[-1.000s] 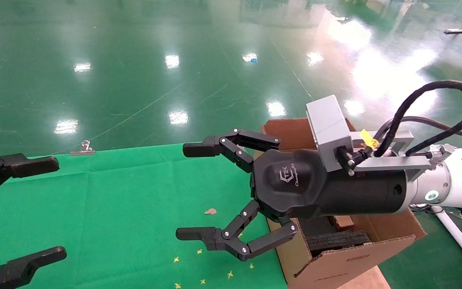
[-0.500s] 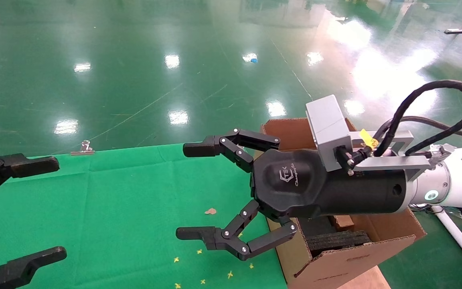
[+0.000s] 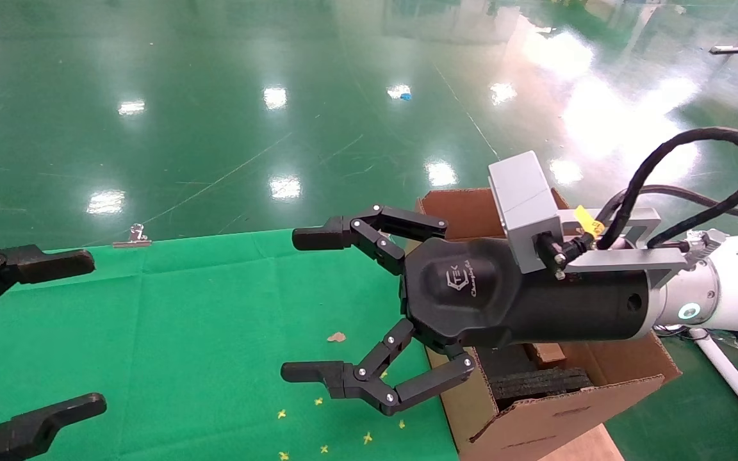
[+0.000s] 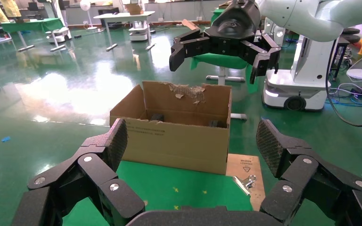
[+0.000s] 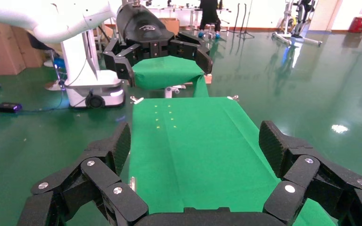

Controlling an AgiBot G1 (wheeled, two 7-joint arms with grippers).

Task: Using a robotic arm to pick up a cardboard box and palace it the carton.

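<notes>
I hold the right gripper (image 3: 337, 307) above the green tabletop (image 3: 170, 333) beside the carton (image 3: 555, 410), fingers spread and empty, left gripper (image 3: 36, 333) likewise open at the far side.

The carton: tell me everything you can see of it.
The carton is large, of brown corrugated cardboard, open at the top with flaps upright; the far flap's edge is torn. Black foam inserts lie inside. It stands off the green cloth's right edge. The right hand, fingers spread and empty, hangs over the cloth beside it.
</notes>
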